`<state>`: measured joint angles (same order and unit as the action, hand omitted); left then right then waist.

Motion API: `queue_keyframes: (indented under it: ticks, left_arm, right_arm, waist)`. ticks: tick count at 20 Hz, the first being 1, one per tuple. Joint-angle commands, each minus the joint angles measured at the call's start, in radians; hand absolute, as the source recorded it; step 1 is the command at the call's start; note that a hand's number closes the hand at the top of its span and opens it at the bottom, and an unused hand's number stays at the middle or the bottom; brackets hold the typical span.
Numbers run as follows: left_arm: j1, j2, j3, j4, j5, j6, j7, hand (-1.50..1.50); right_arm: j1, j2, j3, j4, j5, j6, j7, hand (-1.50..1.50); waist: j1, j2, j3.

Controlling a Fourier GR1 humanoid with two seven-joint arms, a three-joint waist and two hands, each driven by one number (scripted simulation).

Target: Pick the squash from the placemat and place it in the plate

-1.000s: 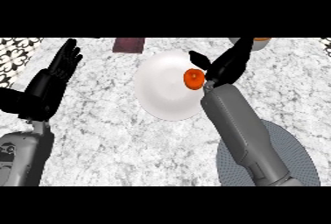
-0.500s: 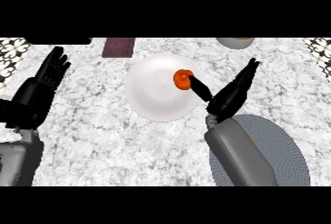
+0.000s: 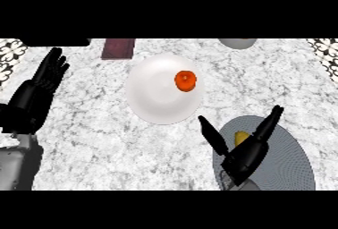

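The orange squash [image 3: 185,80] is lying in the white plate [image 3: 155,98], on its far right part. The right hand [image 3: 246,156] is hanging over the grey placemat [image 3: 290,165], near right, fingers spread apart and holding nothing. I think it is best moving slowly, well away from the plate. The left hand [image 3: 36,96] is resting open at the left.

Kitchen: marble counter [image 3: 99,134], plate [image 3: 155,96]

Steep head view over counter [image 3: 99,134]
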<state>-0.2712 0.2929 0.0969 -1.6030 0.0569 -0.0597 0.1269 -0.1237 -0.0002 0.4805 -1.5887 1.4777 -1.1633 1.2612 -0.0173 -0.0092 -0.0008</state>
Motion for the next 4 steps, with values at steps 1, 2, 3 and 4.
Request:
queue_keyframes:
  ticks: [1,2,3,4]
  left_arm:
    - [0.021,0.012,0.013,-0.062,0.027,-0.020,0.040,0.00]
    - [-0.006,-0.003,-0.001,-0.038,-0.008,0.006,0.034,0.00]
    - [-0.006,-0.003,0.014,0.050,0.002,-0.015,-0.022,0.00]
    - [0.024,-0.018,0.000,0.013,-0.006,-0.011,-0.042,0.00]
  right_arm:
    - [0.210,0.000,0.090,-0.200,0.126,0.045,0.115,-1.50]
    - [0.185,0.000,0.072,-0.262,0.155,0.118,0.128,-1.50]
    - [0.286,0.000,0.121,-0.278,0.177,0.082,0.099,-1.50]
    - [0.299,0.000,0.135,-0.258,0.237,0.086,0.142,-1.50]
  waist:
    - [0.003,0.001,0.000]
    - [0.004,0.004,0.000]
    - [-0.005,0.005,0.000]
    - [0.002,0.005,0.000]
